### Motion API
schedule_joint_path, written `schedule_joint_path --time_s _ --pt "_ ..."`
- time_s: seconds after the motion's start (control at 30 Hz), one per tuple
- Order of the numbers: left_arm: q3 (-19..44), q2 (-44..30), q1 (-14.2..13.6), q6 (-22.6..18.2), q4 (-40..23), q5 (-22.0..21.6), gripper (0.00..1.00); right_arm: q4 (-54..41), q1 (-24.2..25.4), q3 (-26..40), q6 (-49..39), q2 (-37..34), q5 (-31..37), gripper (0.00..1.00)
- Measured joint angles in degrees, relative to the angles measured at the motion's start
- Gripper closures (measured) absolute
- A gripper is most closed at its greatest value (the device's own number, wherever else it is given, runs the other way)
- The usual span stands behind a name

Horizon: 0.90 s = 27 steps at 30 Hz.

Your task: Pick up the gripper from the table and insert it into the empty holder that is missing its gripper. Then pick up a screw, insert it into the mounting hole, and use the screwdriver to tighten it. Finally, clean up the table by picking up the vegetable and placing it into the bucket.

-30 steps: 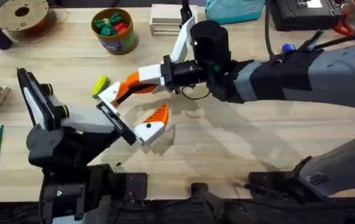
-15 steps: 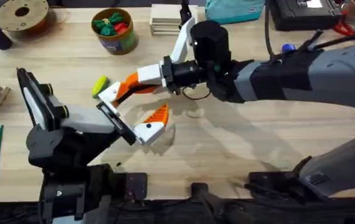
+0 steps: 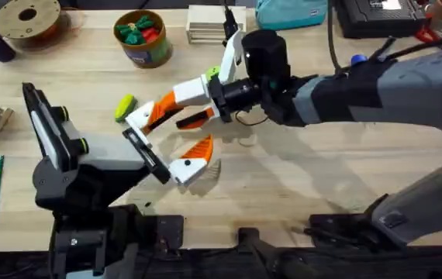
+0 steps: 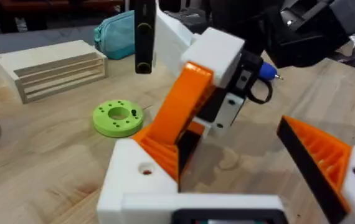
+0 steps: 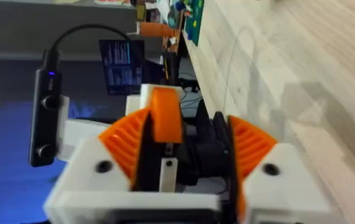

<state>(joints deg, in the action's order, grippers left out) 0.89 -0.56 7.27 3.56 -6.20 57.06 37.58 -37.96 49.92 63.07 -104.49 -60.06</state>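
Since the earlier frame, the right arm [image 3: 376,85] has edged up and away from the bases, and its lower orange finger now shows clear of the white mount. The left gripper [image 3: 167,133] has barely shifted over the surface [image 3: 298,178].

Finding: the step in hand appears to be seating the gripper [image 5: 165,115] into the holder [image 4: 134,180].

Recommendation: keep the wedge in line with the holder's slot, press straight along it, and do not move on until it sits flush. Keep the mounting hole unobstructed for the screw.

Right gripper [image 3: 159,116]: jaws open, no longer clamped on the orange wedge, which reaches down to the holder. Whether it is fully home cannot be told.

Left gripper: jaws spread wide, gripping nothing; one side bears an orange finger, the other has the orange wedge in its holder.
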Motion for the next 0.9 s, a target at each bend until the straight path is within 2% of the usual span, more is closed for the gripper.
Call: schedule_joint_path --time_s 0.1,0.23,0.3,0.33,0.67,0.9 --pt "0.0 -0.02 -0.48 -0.5 -0.07 1.25 0.015 0.75 -0.17 -0.27 0.22 -0.51 -4.34 0.179" --pt "0.0 -0.02 -1.2 -0.95 -0.22 2.34 0.016 1.08 -0.85 -0.53 0.68 -0.56 -10.23 0.17" --pt "0.0 -0.02 -1.2 -1.08 -0.24 2.56 0.015 1.06 0.11 -0.62 0.88 -0.56 -12.56 0.166" --pt "0.0 -0.02 -1.2 -1.19 -0.26 2.97 0.015 1.08 2.65 -0.62 1.07 -0.56 -15.15 0.163" --pt "0.0 -0.02 -1.2 -1.21 -0.31 3.19 0.015 1.03 12.08 -0.64 -0.76 -0.56 -19.37 0.159" --pt "0.0 -0.01 -1.2 -1.21 -0.29 3.21 0.015 0.99 11.62 -0.64 -1.58 -0.56 -21.76 0.163"
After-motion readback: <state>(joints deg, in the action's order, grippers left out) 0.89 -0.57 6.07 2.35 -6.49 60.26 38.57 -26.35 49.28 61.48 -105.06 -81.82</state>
